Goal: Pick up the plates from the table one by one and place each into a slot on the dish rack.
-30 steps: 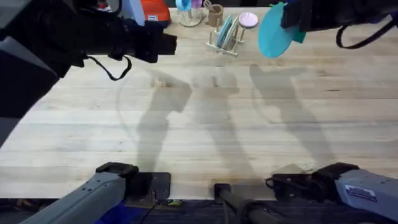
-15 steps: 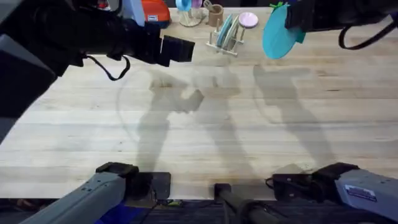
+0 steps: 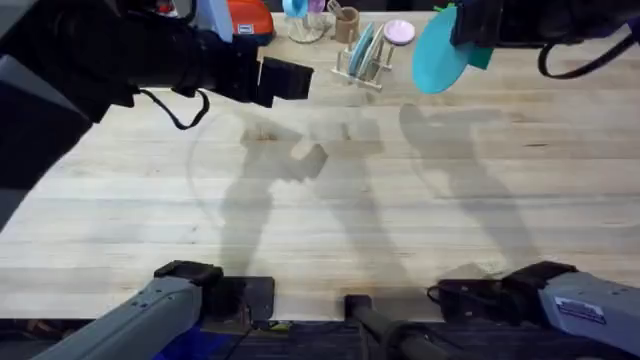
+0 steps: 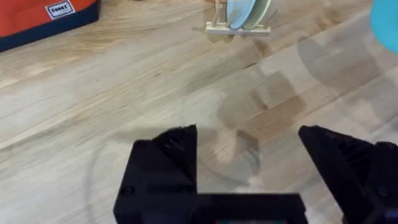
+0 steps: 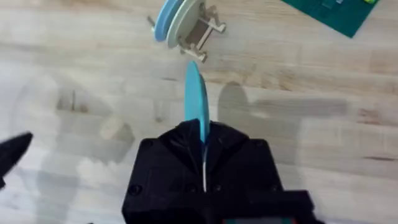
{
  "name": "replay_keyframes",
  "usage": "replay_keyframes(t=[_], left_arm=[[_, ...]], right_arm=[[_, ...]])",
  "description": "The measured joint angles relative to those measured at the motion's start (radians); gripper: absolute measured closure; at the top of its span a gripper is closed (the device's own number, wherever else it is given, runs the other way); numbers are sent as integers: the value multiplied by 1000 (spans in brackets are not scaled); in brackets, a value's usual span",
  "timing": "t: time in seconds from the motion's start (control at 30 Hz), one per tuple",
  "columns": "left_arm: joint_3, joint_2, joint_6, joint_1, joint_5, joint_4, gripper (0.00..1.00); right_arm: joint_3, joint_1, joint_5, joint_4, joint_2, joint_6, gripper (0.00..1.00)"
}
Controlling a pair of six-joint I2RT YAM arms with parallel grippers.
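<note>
Across the whole scene spread the table (image 3: 330,220), pale butcher-block planks with visible grain. Near its far edge stood the small dowelled wooden dish rack (image 3: 362,62), two plates (image 4: 247,12) upright in its slots. Just right of the rack, above the table, the right gripper (image 5: 202,146) was clamped on a flat, round turquoise plate (image 3: 438,58), held on edge; it had shifted slightly toward the rack since half a second before. The left gripper (image 4: 249,152) hovered over bare wood, black fingers spread apart, holding nothing.
</note>
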Motion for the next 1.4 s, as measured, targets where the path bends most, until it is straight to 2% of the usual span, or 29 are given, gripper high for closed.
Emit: replay_keyframes(t=[0.27,0.47,1.07,1.2,1.4], left_arm=[[0,0,0,0,0,0,5],[0,0,0,0,0,0,5],[0,0,0,0,0,0,5],[0,0,0,0,0,0,6],[0,0,0,0,0,0,6]], right_arm=[[17,5,75,-4,4,174,974],[113,17,105,-71,44,238,974],[589,137,272,-389,408,402,974],[631,137,286,-397,478,446,973],[634,137,299,-390,541,488,973]])
